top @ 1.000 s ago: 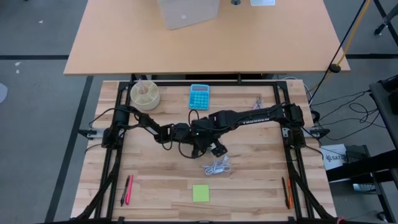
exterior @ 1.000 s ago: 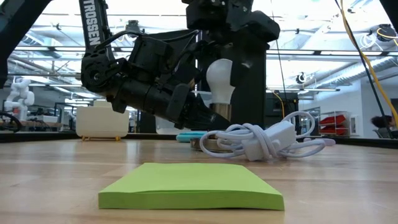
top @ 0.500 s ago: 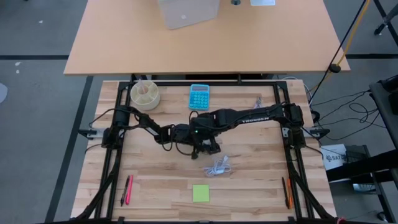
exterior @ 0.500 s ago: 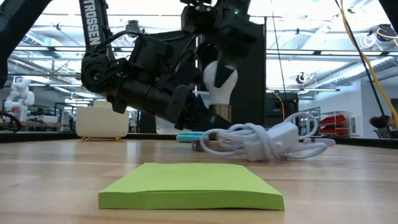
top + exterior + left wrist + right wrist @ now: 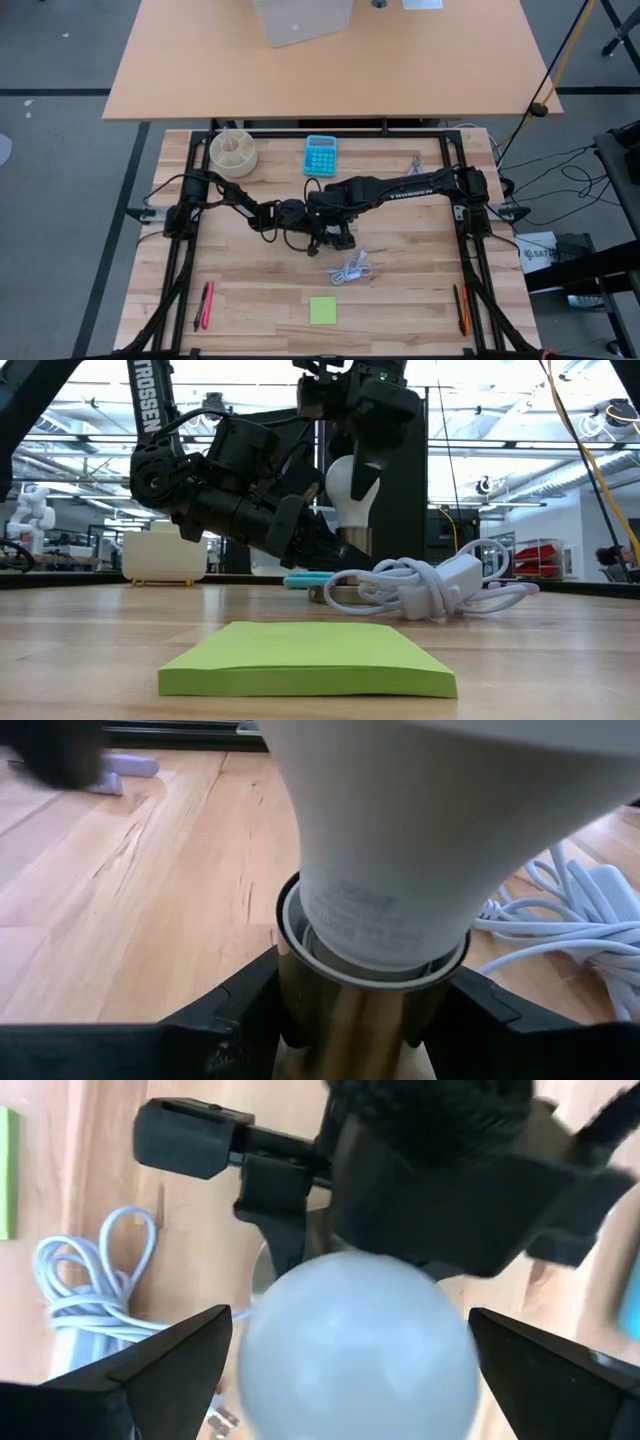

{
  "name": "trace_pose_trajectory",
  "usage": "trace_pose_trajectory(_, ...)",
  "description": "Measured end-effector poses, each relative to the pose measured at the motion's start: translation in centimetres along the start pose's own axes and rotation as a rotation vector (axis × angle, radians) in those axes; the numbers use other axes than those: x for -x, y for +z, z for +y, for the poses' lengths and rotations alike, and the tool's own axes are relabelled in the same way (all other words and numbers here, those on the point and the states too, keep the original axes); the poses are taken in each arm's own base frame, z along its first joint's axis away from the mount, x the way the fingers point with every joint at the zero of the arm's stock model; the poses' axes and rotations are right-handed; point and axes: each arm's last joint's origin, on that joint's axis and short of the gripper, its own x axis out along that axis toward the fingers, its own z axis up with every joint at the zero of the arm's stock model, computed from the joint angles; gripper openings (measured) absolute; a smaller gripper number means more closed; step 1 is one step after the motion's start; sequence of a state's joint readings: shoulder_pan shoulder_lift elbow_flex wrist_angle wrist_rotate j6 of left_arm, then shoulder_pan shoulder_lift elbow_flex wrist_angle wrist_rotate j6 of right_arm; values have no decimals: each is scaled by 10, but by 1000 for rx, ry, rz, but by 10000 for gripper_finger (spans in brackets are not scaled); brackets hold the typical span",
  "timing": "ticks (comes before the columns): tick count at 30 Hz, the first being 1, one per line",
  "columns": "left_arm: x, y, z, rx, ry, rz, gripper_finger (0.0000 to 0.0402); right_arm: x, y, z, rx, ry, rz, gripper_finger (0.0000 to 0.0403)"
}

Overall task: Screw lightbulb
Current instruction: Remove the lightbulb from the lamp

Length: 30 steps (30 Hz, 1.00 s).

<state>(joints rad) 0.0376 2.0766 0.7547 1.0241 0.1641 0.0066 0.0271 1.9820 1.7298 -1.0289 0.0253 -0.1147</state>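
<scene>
The white lightbulb stands upright, globe up, with its narrow base in a brass socket near the table's middle. My left gripper reaches in from the table's left and is shut on the socket; it also shows in the high view. My right gripper hangs right above the bulb, its two fingers on either side of the globe; it also shows in the high view. The socket's foot is hidden behind a white cable. My left gripper pinches the brass socket's side wall between its two fingers, just below the bulb's neck. The fingers come slanting down from the table's left. The socket stands upright in the hold. My right gripper is open around the bulb's frosted globe, not gripping it, with its two fingers, one on each side at the widest part. It comes from above, pointing down. The bulb stays upright with its base in the socket.
A coiled white cable with a plug lies just near of the grippers. A green sticky pad lies near the front edge, a blue calculator and a round container at the back, pens at the front left.
My right gripper has shifted a little toward the table's left, over the bulb, and has turned about the bulb's upright axis. The bulb has stayed upright in the socket. My left gripper has kept still.
</scene>
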Motion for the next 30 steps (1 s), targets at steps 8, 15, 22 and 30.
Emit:
trace_pose_trajectory(8,0,0,0,1,6,0,197,0,-2,0,-164,27,17,398)
trace_pose_trajectory(15,0,0,1,2,7,0,197,0,-2,-4,-382,28,17,398)
trace_pose_trajectory(22,0,0,1,3,8,-1,197,-1,-3,-13,-606,20,14,395)
trace_pose_trajectory(30,0,0,1,4,8,-1,197,-1,-2,-18,-715,25,0,374)
